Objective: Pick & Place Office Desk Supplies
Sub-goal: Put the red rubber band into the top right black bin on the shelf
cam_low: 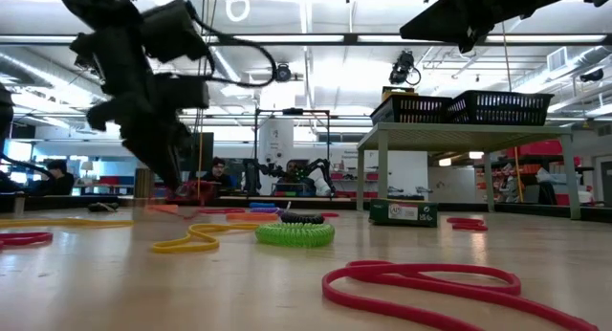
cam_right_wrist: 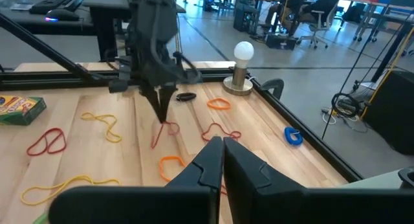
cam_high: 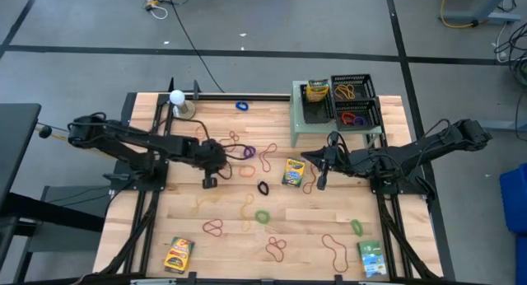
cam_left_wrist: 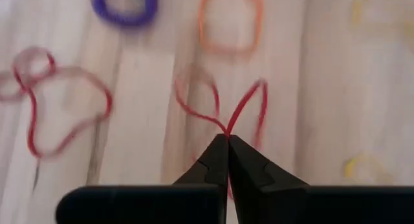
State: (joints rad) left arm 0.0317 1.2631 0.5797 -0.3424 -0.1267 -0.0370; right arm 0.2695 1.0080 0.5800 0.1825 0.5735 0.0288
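The red band (cam_left_wrist: 249, 111) is being lifted off the table left of centre, pinched at its middle by the left gripper (cam_left_wrist: 228, 141), whose fingers are shut on it, so the loop bunches into a V. Other bands lie scattered over the wood: a purple band (cam_left_wrist: 124, 5), an orange band (cam_left_wrist: 229, 26), a green band (cam_low: 294, 234) and a yellow band (cam_low: 196, 237) among them. Crayon boxes lie apart: one (cam_high: 293, 172) near the centre, one (cam_high: 179, 254) at the near left edge.

At the far right stands a green stand (cam_high: 298, 124) carrying black baskets (cam_high: 354, 89); one basket holds purple and red bands, another yellowish bands, and a crayon box sits in a third.

The table (cam_high: 222, 244) is pale wooden planks; a white ball (cam_right_wrist: 243, 51) on a stand sits at its far left. Beyond is a workshop with desks and seated people.

The left arm reaches in from the left, tips down above the table. The right gripper (cam_right_wrist: 223, 146) hovers closed and empty right of centre.
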